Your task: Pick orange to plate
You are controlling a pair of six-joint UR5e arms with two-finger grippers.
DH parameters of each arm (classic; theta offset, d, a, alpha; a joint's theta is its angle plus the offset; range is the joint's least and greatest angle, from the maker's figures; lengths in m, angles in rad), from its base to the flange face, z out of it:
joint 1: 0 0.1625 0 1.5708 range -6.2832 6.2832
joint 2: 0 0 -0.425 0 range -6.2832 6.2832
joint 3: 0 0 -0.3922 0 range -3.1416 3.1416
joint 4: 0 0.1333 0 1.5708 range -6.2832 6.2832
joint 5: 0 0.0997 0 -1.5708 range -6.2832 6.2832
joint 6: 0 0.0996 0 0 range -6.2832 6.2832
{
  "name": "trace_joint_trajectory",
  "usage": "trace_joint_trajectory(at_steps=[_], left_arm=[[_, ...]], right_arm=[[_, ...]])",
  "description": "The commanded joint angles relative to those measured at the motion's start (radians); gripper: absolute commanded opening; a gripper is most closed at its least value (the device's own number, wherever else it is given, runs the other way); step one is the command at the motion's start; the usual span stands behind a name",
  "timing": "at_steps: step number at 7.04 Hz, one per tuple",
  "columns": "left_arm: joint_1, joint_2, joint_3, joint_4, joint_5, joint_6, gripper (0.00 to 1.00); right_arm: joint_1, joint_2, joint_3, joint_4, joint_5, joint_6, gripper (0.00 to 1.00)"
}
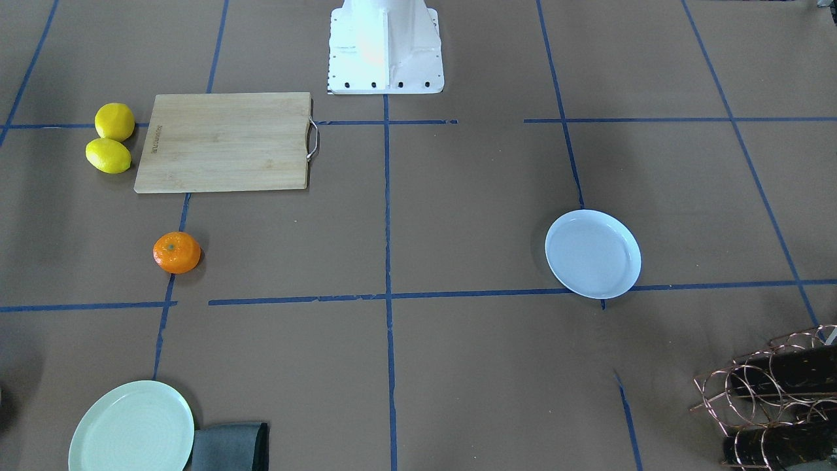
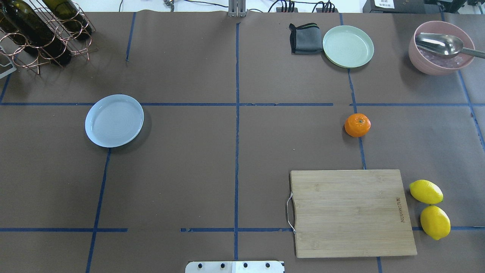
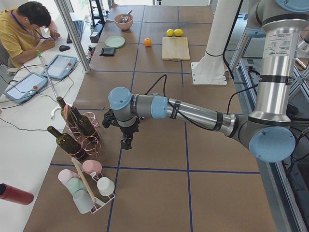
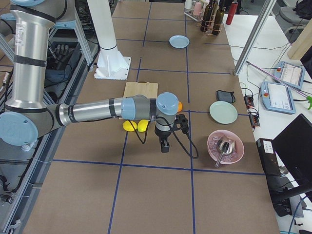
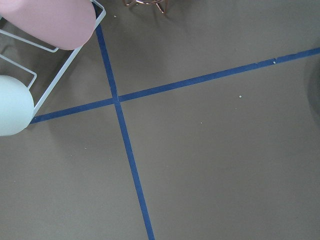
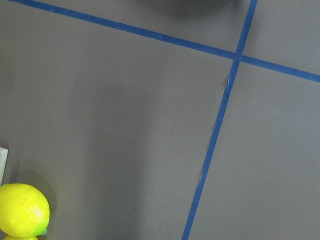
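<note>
Nearest the base, wooden cutting board (image 2: pixel 350 212) with two lemons (image 2: pixel 426 191) just beside. Beyond it, orange (image 2: pixel 357 125) on a blue tape line, in the table's right half. Well apart, in the left half, plate (image 2: pixel 114 120). Hovering low over the table, left gripper (image 3: pixel 126 143) and right gripper (image 4: pixel 165 147); impossible to tell whether fingers spread or pressed together.

The table's cover (image 2: pixel 182 182) is matt brown paper, lined with blue tape (image 2: pixel 237 151). The cutting board (image 2: pixel 352 212) is pale, matt wood with a thin metal handle (image 2: pixel 288 211). The orange (image 2: pixel 357 125) has finely dimpled, faintly shiny skin; the plate (image 2: pixel 114 120) looks smooth and glossy.
</note>
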Motion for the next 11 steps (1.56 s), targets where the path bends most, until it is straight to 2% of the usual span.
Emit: trace_joint_trajectory(at_steps=[1,2,3,4,5,6,7,9,11], left_arm=[[0.002,-0.005,0.006,-0.011,-0.013,0.006,1.0],[0.036,-0.007,0.017,-0.08,-0.062,0.004,1.0],[0.197,-0.001,0.022,-0.174,-0.156,-0.087,1.0],[0.308,-0.008,0.022,-0.289,-0.169,-0.317,1.0],[0.348,-0.007,0.037,-0.431,-0.15,-0.501,1.0],[0.414,-0.009,0.039,-0.504,-0.043,-0.682,1.0],[0.473,-0.016,0.063,-0.55,0.023,-0.783,1.0],[0.484,-0.096,0.178,-0.59,0.025,-0.813,1.0],[0.521,-0.149,0.244,-0.59,0.038,-0.821,1.0]], right_arm=[[0.0,-0.001,-0.01,0.003,0.003,0.002,1.0],[0.0,-0.002,-0.019,0.005,0.002,0.002,1.0],[0.0,-0.001,-0.022,0.008,0.003,0.002,1.0],[0.0,-0.001,-0.02,0.01,0.003,-0.001,1.0],[0.0,0.001,-0.017,0.01,0.003,-0.004,1.0],[0.0,0.002,-0.017,0.01,0.003,-0.001,1.0],[0.0,0.004,-0.016,0.01,0.005,0.0,1.0],[0.0,-0.007,-0.019,0.02,-0.002,-0.001,1.0],[0.0,0.01,-0.03,0.043,-0.005,0.031,1.0]])
